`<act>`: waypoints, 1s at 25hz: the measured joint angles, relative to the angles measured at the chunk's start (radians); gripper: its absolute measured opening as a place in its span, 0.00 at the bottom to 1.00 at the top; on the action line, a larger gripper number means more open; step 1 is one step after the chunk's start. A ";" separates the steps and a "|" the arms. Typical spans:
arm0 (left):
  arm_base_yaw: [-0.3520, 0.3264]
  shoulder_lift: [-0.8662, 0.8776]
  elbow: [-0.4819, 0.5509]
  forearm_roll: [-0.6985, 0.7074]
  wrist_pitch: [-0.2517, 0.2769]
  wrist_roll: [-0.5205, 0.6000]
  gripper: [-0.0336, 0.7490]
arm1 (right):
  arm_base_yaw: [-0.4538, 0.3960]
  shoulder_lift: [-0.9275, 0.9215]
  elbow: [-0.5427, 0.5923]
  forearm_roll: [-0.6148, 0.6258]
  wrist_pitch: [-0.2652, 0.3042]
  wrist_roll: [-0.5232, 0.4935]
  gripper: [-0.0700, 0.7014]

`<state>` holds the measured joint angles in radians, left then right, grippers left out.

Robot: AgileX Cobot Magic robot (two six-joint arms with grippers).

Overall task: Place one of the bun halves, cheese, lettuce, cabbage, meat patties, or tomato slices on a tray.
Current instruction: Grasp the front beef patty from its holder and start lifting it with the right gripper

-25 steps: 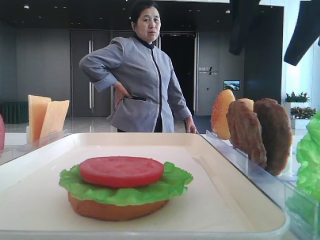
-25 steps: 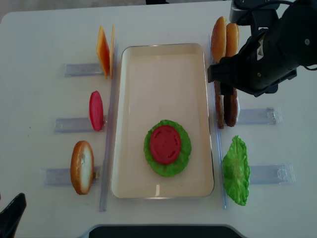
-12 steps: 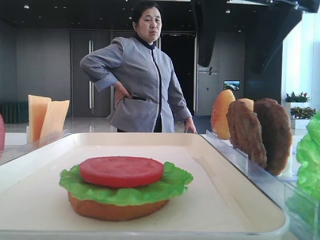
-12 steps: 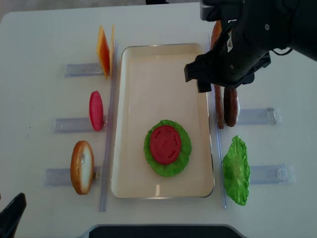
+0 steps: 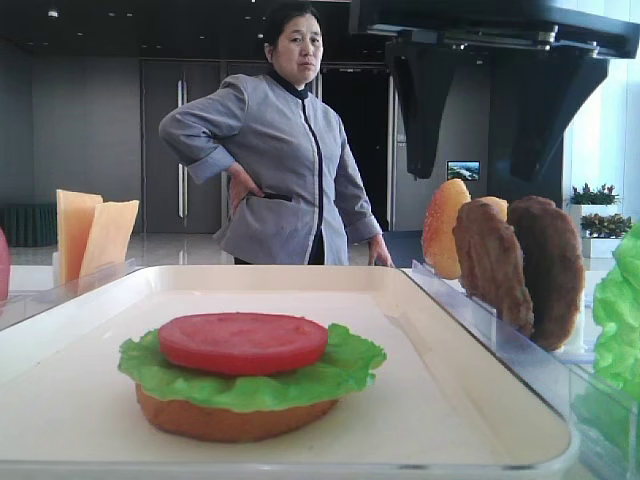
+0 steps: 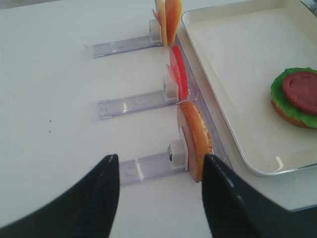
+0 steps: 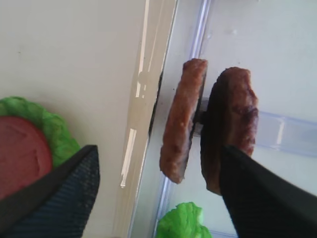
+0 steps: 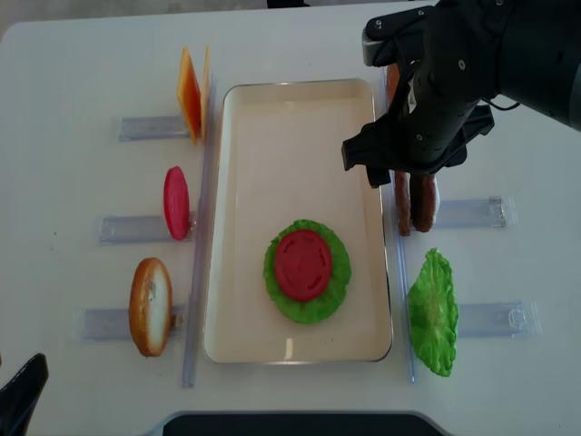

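Note:
The cream tray (image 8: 218, 227) holds a stack: flat bun base, lettuce, then a tomato slice (image 8: 304, 263). Two dark meat patties (image 8: 413, 204) stand on edge in a clear holder right of the tray. My right gripper (image 8: 406, 173) hangs open above them, holding nothing. In the right wrist view both patties (image 7: 181, 126) lie between its black fingers (image 7: 64, 193), with clear space only on the left side. My left gripper (image 6: 161, 198) is open and empty, high at the front left, just short of a domed bun half (image 6: 195, 139).
Left of the tray, clear holders carry cheese slices (image 8: 192, 91), a red tomato slice (image 8: 176, 202) and the bun half (image 8: 150, 306). A loose lettuce leaf (image 8: 433, 313) stands at the right front. Behind the patties stand bun halves (image 5: 445, 228). A person (image 5: 280, 150) stands beyond the table.
My right arm has swung left and toward the front, from the back right to a spot over the patties. Its jaws have stayed open. The left arm and the food have not moved.

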<state>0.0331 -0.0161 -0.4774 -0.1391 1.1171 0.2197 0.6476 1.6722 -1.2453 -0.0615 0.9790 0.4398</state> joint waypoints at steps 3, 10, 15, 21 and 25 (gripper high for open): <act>0.000 0.000 0.000 0.000 0.000 0.000 0.56 | 0.000 0.011 0.000 -0.011 0.000 -0.001 0.72; 0.000 0.000 0.000 0.000 0.000 0.000 0.56 | 0.000 0.047 -0.001 -0.022 -0.006 -0.003 0.72; 0.000 0.000 0.000 0.000 0.000 0.000 0.56 | 0.000 0.055 -0.003 -0.043 -0.015 -0.003 0.71; 0.000 0.000 0.000 0.000 0.000 0.000 0.56 | 0.001 0.056 -0.005 -0.038 -0.016 -0.003 0.70; 0.000 0.000 0.000 0.000 0.000 0.000 0.56 | 0.001 0.056 -0.005 -0.036 -0.008 -0.005 0.70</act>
<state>0.0331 -0.0161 -0.4774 -0.1391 1.1171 0.2197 0.6482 1.7281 -1.2505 -0.0976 0.9711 0.4344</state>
